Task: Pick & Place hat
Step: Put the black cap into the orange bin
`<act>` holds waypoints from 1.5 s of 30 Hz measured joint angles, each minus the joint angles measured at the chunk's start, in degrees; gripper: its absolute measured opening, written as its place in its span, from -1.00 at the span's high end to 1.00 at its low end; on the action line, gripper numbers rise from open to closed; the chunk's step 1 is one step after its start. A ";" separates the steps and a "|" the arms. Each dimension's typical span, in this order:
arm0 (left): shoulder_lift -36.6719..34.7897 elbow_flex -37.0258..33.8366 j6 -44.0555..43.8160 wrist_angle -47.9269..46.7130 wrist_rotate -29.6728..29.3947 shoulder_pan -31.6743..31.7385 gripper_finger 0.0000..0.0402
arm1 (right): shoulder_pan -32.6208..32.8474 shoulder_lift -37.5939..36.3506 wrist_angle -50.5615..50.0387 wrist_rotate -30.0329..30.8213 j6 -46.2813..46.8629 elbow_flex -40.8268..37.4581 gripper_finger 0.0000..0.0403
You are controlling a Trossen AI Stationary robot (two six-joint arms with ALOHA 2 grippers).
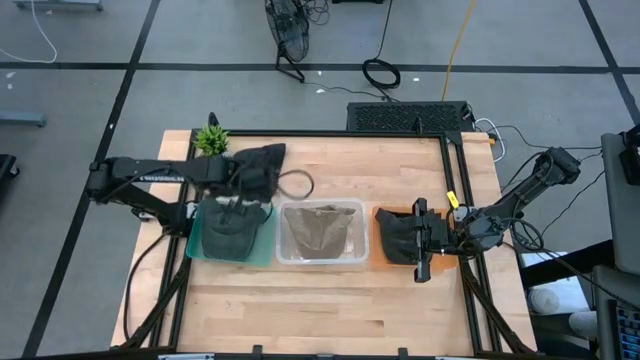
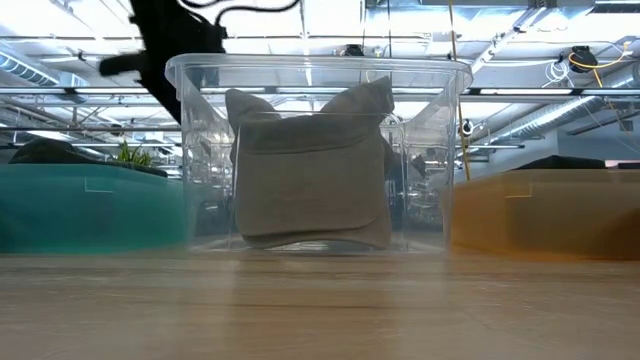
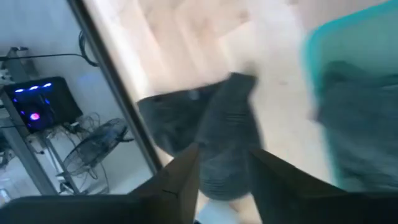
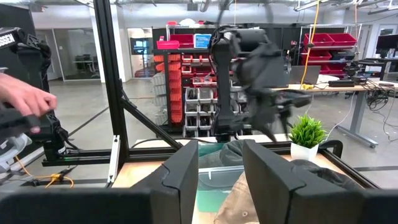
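Note:
My left gripper is over the table's far left part, open above a dark grey hat, which also shows in the left wrist view and in the right wrist view. Below it stands a teal bin with another dark hat lying in it. A clear bin in the middle holds a khaki hat. My right gripper is open over the orange bin, which holds a dark hat; its fingers hold nothing. My left gripper has nothing between its two fingers. The dark grey hat lies on the table, spread out beyond the fingertips.
A small green plant stands at the table's far left corner. A cable loop on my left gripper shows above the wood just past the clear bin. Black frame rails run along the table's sides. Bare wood lies along the near edge. A person's hand shows beyond the table.

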 joint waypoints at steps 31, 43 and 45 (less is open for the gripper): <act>8.95 -0.68 27.19 6.65 14.53 24.41 -0.15 | -2.32 0.02 0.41 0.27 -29.23 -0.06 0.43; 10.17 -3.85 37.59 11.19 14.50 27.83 -0.19 | -4.60 -0.02 1.21 10.67 -32.49 -0.06 0.43; 10.90 -4.03 37.96 11.32 14.42 28.41 -0.25 | -5.14 0.00 1.16 10.54 -31.72 -0.06 0.43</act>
